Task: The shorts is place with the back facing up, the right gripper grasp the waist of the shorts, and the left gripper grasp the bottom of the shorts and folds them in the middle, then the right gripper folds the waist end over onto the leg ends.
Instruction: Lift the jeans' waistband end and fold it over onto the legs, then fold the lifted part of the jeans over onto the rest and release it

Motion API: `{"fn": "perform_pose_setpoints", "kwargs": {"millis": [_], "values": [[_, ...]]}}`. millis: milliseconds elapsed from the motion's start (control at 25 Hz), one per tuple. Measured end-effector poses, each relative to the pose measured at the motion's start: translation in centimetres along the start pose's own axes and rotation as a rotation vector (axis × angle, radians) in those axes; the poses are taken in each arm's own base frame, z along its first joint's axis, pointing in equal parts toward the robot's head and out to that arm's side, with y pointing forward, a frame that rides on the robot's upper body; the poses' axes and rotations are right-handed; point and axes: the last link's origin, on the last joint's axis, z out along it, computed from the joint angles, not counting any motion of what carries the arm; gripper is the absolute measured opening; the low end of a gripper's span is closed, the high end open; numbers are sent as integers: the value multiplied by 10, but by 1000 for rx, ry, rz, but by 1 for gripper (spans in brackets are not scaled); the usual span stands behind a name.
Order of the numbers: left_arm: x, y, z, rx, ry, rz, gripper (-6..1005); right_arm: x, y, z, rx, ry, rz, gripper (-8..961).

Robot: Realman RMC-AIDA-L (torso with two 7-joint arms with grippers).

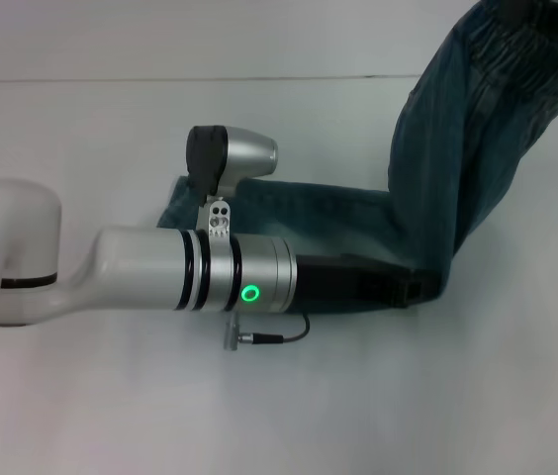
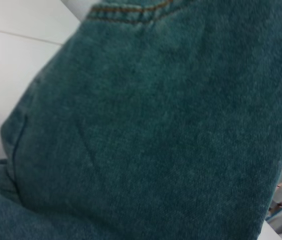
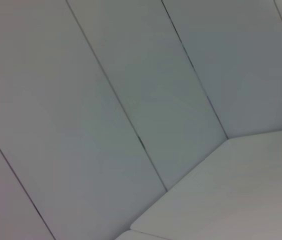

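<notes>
I've got the left pincer (image 1: 413,289) at the shorts' edge a little above the worktop (image 1: 111,119); can't tell its grip. Waist end's hoisted, presumably by the unseen right pincer.

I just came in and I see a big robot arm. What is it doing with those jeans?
The robot is folding blue denim shorts on a white table. The left gripper reaches across and sits at the shorts' near edge. One end of the shorts is lifted high toward the top right, where the right gripper seems to hold it, mostly out of sight. Some of the rest lies flat.
</notes>
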Motion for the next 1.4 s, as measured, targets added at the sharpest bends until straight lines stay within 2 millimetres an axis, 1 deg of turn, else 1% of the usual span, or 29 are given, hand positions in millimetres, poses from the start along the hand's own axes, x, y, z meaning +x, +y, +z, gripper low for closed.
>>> {"fn": "perform_pose_setpoints", "kwargs": {"millis": [320, 440, 600, 800, 1000, 1040, 1080, 1160, 1280, 1400], "values": [[-8, 10, -2, -74, -9, 0, 66, 0, 4, 5, -23, 11, 3, 103], [-7, 10, -5, -83, 5, -3, 69, 0, 5, 6, -26, 13, 1, 105], [-1, 1, -17, -61, 88, -40, 73, 0, 6, 10, -32, 24, 1, 107], [-1, -11, -36, -27, 174, -62, 77, -1, 8, 16, -42, 40, -1, 110], [5, -24, -56, 24, 261, -57, 82, 0, 12, 31, -61, 76, -17, 113], [9, -30, -65, 56, 302, -51, 122, 1, 14, 39, -73, 95, -23, 114], [9, -30, -65, 56, 302, -51, 162, 1, 14, 39, -73, 95, -23, 114], [14, -37, -77, 98, 352, -42, 243, 3, 16, 46, -88, 114, -19, 116], [23, -49, -97, 180, 447, -16, 379, 9, 20, 62, -120, 156, -6, 117], [29, -59, -112, 257, 531, 5, 523, 17, 24, 79, -143, 202, -1, 119]]}}
